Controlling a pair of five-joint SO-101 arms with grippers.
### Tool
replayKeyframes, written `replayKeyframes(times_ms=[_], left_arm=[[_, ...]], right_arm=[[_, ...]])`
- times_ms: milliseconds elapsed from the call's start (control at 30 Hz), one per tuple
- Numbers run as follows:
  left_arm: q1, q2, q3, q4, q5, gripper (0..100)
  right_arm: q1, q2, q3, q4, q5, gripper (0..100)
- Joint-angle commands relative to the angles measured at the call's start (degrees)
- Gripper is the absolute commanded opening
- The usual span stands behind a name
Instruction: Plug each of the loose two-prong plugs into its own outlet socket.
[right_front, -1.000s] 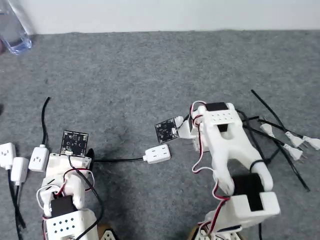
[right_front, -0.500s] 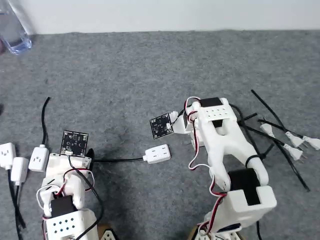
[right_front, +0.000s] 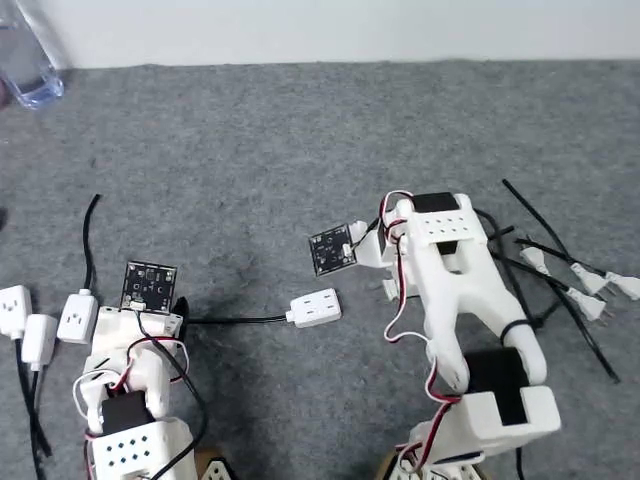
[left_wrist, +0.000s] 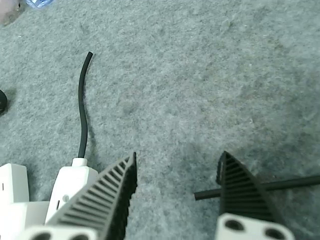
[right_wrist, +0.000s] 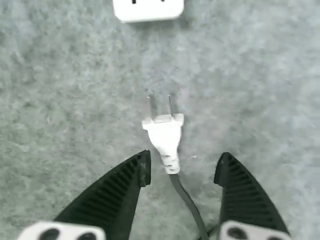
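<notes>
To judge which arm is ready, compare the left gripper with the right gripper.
The right gripper straddles the tail of a white plug; the left gripper hangs over carpet with a black cord at one finger. The right gripper faces a white outlet; the left gripper has another outlet beside it. Both are open.

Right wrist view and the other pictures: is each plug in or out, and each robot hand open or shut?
Left hand: open, empty.
Right hand: open, either side of the plug's tail, not gripping.
Plug: unplugged, lying flat, prongs toward the outlet socket.
Outlet socket: empty, nothing plugged in.
Spare plugs: loose, unplugged.
</notes>
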Motion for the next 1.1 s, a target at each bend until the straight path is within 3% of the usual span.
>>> replayKeyframes(times_ms=[0, 1067], left_arm=[[-0.35, -0.7, -0.31, 0.09, -0.44, 25], [-0.35, -0.7, -0.31, 0.09, -0.44, 25]], right_arm=[[0.4, -2.15, -0.09, 0.22, -0.18, 23.4], [-0.4, 8.66, 0.09, -1.89, -0.18, 23.4]])
